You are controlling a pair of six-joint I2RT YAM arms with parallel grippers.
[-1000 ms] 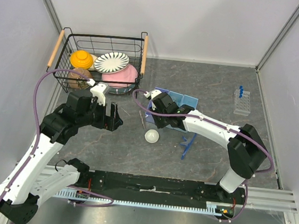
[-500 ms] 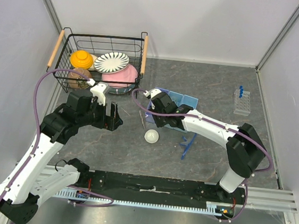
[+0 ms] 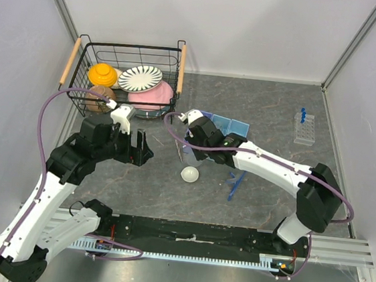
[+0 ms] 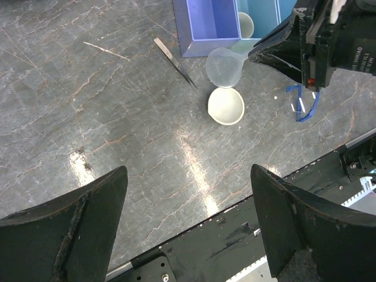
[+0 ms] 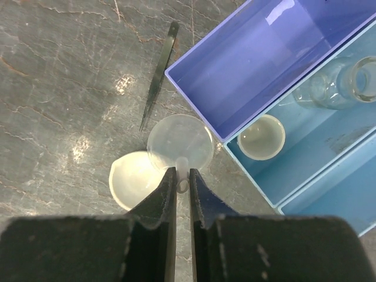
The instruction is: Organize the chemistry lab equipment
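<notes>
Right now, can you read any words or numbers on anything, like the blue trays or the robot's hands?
None: no word, number, brand or sign can be read in full in any view, only some printed letters on the right gripper's black casing.
The blue trays are plain inside.
The clear funnel held in the right gripper is blank.
The tube rack is too small to tell whether it bears any marking.
</notes>
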